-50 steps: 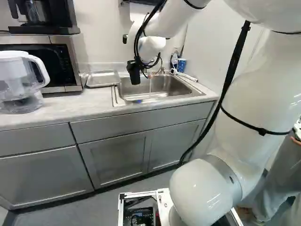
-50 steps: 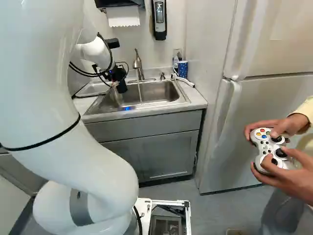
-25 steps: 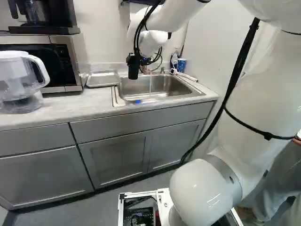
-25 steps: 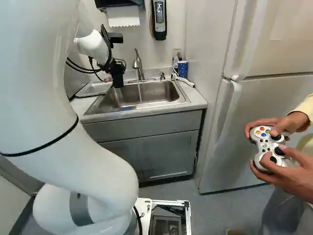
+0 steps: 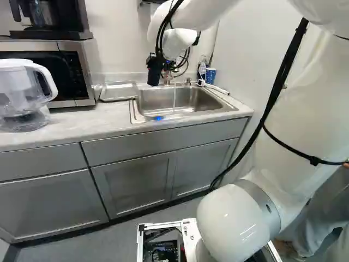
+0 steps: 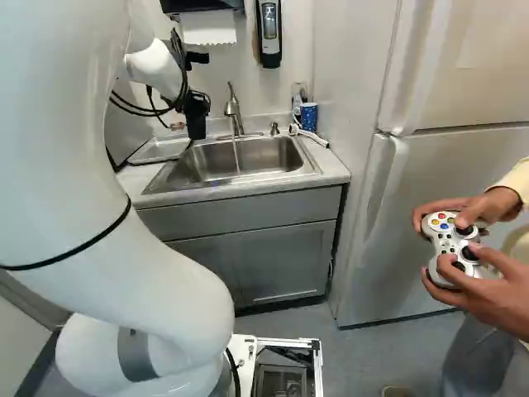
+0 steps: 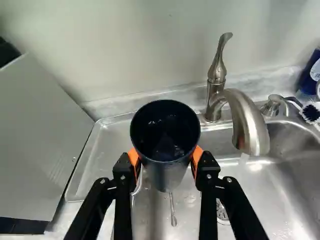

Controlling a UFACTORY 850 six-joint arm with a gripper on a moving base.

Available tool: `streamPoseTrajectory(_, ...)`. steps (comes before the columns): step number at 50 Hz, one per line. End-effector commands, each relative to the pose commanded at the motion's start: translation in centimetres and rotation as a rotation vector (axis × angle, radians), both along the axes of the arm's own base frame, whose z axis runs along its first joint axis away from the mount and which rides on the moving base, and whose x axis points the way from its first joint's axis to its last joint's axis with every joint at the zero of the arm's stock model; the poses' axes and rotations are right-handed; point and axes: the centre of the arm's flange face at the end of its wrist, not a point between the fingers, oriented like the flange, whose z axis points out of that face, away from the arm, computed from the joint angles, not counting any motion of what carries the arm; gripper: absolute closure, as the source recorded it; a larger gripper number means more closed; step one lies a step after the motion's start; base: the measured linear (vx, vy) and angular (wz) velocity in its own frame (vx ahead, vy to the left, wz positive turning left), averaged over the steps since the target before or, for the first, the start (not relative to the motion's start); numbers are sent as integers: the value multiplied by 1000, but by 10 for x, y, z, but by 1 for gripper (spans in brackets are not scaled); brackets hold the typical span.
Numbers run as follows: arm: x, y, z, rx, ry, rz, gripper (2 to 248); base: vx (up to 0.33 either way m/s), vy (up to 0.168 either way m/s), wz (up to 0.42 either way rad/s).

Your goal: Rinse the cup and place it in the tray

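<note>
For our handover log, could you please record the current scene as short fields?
Held: dark cup, gripped between the orange-padded fingers
Cup position: beside the faucet, not under its spout
Water: thin stream falling into the sink
Tray: beside the sink, cup not in it
Other: blue patterned cup behind the sink

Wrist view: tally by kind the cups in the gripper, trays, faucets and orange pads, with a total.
Cup in the gripper: 1
Tray: 1
Faucet: 1
Orange pads: 2
Total: 5
</note>
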Motion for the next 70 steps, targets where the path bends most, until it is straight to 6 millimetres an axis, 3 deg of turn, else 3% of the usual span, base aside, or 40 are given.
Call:
streamPoseTrajectory(41,-1,3,46,-58,-108,47,129,0,0,0)
streamPoseTrajectory(70,-1,3,46,18,-87,11,129,0,0,0)
